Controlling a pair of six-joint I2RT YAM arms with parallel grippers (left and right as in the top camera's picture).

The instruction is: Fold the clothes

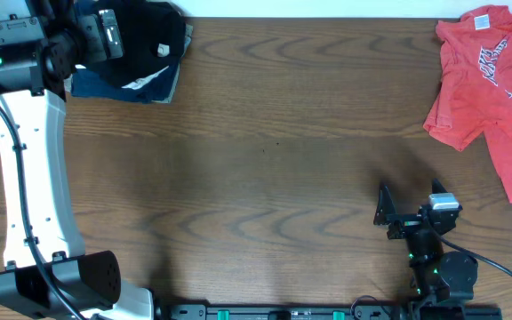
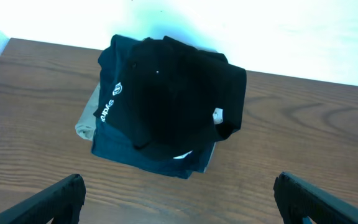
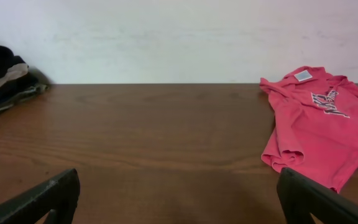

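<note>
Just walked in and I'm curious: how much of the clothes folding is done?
Looks done: a folded stack of dark clothes, a black garment on top, sits at the far left corner of the table. In hand: nothing. The left gripper hangs open over that stack, and the right gripper is open and empty. Left to do: the coral-red T-shirt lies loose and rumpled at the far right, unfolded.

A stack of folded garments (image 1: 160,43) sits at the far left corner of the tabletop (image 1: 265,151), with the left hand (image 2: 179,200) above the stack's left part. The T-shirt (image 1: 487,84) lies spread at the tabletop's far right corner. The right hand (image 1: 412,206) is close to the tabletop's near edge, right of middle, well apart from the T-shirt.
</note>
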